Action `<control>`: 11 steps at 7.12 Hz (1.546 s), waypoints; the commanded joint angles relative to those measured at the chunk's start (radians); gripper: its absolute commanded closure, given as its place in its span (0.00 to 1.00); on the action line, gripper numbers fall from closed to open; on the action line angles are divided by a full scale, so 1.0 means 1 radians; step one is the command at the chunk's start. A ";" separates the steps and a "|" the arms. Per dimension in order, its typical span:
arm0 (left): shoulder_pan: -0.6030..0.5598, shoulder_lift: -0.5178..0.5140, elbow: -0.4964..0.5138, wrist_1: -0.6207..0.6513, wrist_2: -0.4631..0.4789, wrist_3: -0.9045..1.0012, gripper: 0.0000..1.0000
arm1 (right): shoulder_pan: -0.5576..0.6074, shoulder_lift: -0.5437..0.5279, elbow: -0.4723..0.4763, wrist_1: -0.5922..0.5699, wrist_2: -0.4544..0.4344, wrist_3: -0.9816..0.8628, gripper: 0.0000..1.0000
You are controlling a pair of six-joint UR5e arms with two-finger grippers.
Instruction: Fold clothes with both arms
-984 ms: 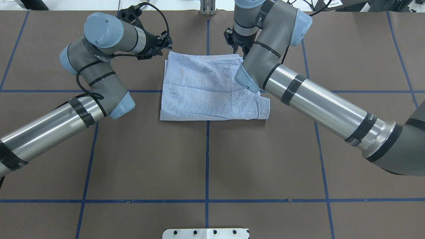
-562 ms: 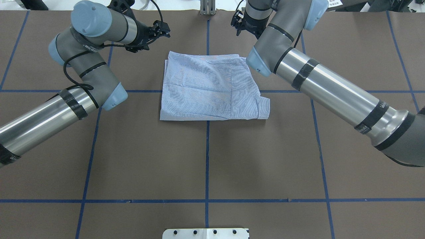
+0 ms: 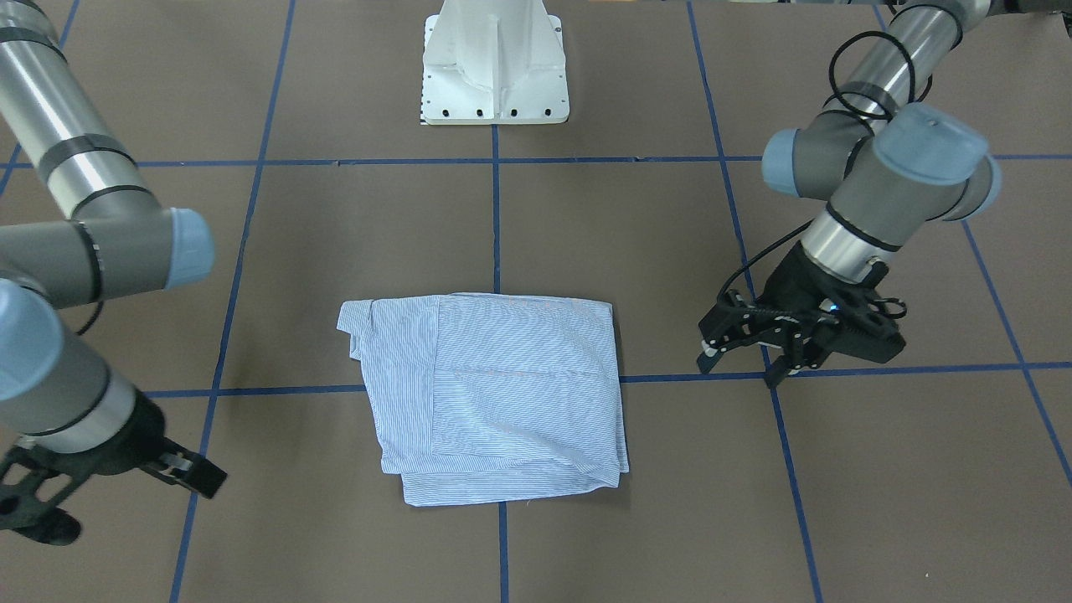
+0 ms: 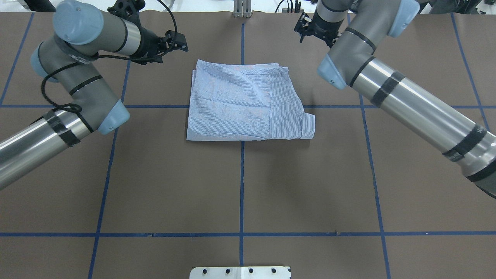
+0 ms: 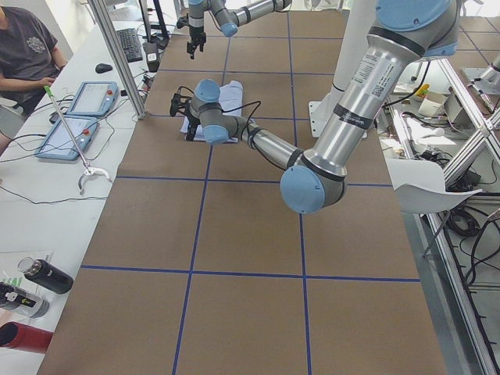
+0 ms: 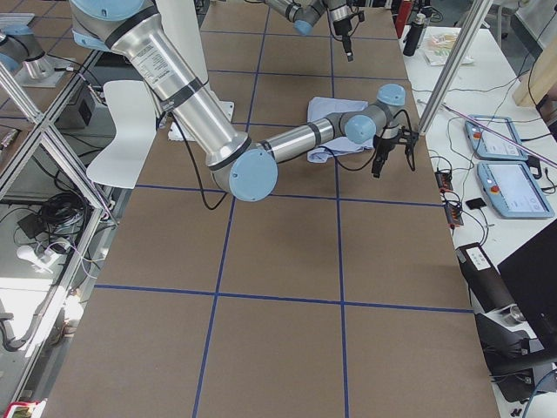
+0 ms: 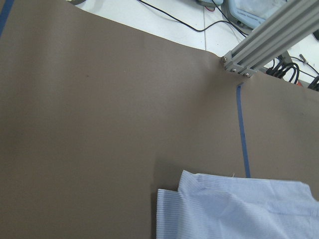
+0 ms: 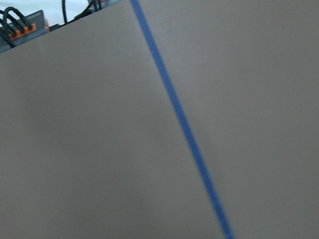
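- Centre-top of the overhead frame: shirt (image 4: 232,100) lies flat on the surface (image 4: 310,186), folded to a rough rectangle. One small flap (image 4: 308,126) pokes out at its lower-right corner.
- Pincers?
- Left pincer (image 3: 740,370) sits off the shirt's upper-left corner in overhead, fingers apart, holding nothing. Right pincer (image 4: 304,29) is at the top edge of the frame, right of the shirt. Front view shows it spread too, empty. Neither touches cloth.
- Handling?
- Thin woven fabric by the look: light, limp, zero stiffness, plies prob slide on each other. Stack is several layers, so an edge pinch must catch all of them or the top one peels off.
- Grab pts if another fold is needed?
- Imo both corners of one short edge, one per arm, lift low, lay over. Tuck the flap first. Looks near done tbh.
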 commanded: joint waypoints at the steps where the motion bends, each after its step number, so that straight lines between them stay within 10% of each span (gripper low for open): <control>1: -0.086 0.169 -0.164 0.133 -0.024 0.385 0.01 | 0.173 -0.201 0.068 0.001 0.072 -0.344 0.00; 6: -0.410 0.657 -0.358 0.171 -0.247 0.959 0.01 | 0.466 -0.613 0.214 0.004 0.131 -0.895 0.00; 9: -0.531 0.639 -0.353 0.364 -0.359 0.974 0.01 | 0.465 -0.782 0.420 -0.007 0.132 -0.896 0.00; 11: -0.533 0.601 -0.312 0.360 -0.323 0.980 0.01 | 0.424 -0.763 0.584 -0.274 0.166 -0.901 0.00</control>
